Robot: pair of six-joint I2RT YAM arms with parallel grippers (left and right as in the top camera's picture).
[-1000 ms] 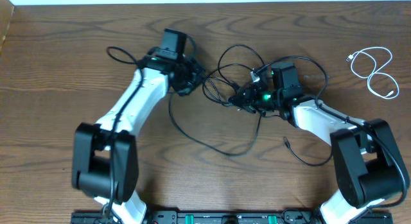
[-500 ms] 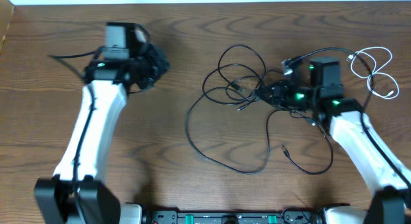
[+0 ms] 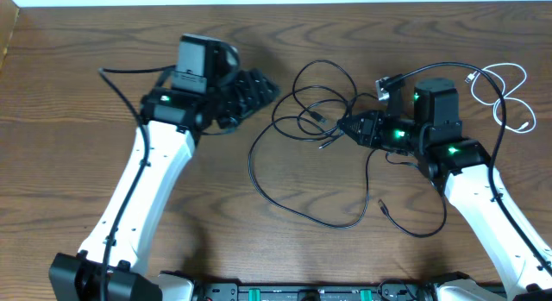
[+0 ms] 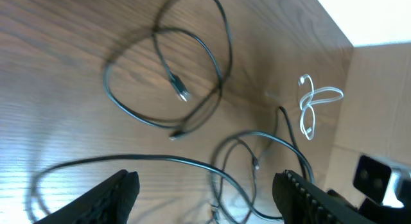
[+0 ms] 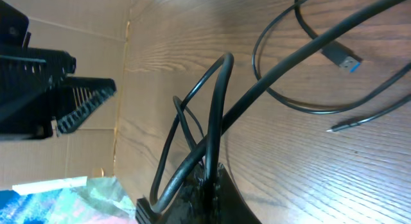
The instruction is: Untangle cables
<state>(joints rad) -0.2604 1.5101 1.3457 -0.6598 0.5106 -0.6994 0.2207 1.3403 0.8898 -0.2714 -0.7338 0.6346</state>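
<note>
Pinching one strand, the right gripper (image 3: 352, 126) is clamped on a black cable (image 3: 297, 120) at the tangle's right edge, probably to anchor that side while loops get pulled free. The right wrist view shows the strand squeezed between its closed fingers (image 5: 212, 185). The left gripper (image 3: 254, 87) hangs just left of the tangle, fingers (image 4: 119, 192) spread wide and holding nothing, likely lining up a grab. The black cables lie mid-table (image 3: 52, 163), overlapping, with one long loop trailing toward the near edge. The white cable (image 3: 504, 94) sits coiled at far right; I cannot tell whether a black strand crosses it.
</note>
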